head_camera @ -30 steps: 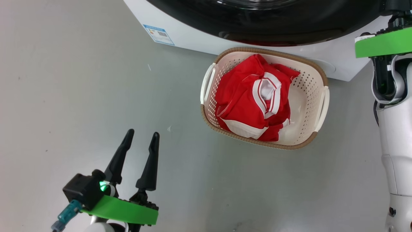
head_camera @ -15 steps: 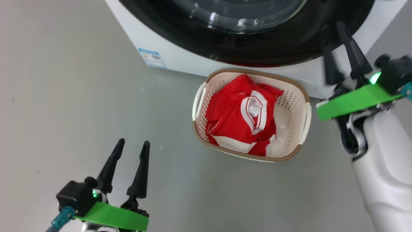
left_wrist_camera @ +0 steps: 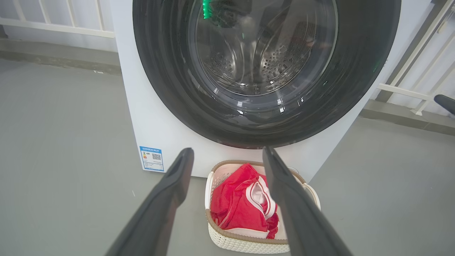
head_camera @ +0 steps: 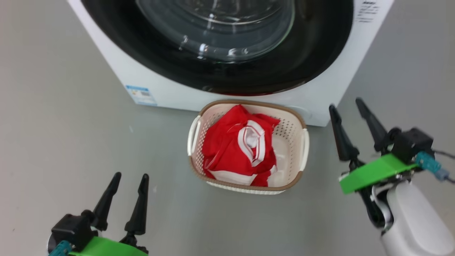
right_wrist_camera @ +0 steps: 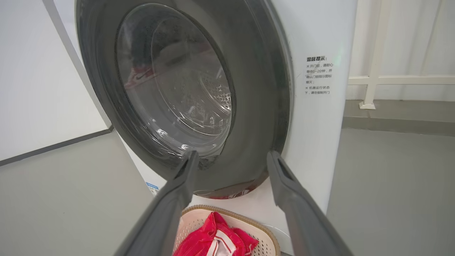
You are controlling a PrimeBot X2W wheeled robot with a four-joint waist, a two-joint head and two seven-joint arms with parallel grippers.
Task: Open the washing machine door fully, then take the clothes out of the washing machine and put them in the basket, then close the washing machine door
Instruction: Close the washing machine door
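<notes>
Standing shut: washing machine door point(head_camera: 217, 35) flush against the washing machine point(head_camera: 170, 94) front.
Red clothes point(head_camera: 231, 153) lie bundled in the basket point(head_camera: 249, 103), which sits on the floor point(head_camera: 71, 142) just before the machine, below the door. Both the left gripper point(head_camera: 130, 175) and right gripper point(head_camera: 344, 103) hover either side of the basket, fingers spread apart, empty.

Washing machine door point(head_camera: 312, 53) closed; clothes point(head_camera: 227, 153) in basket point(head_camera: 288, 132); left hand point(head_camera: 131, 175), right hand point(head_camera: 344, 104) spread, empty.
</notes>
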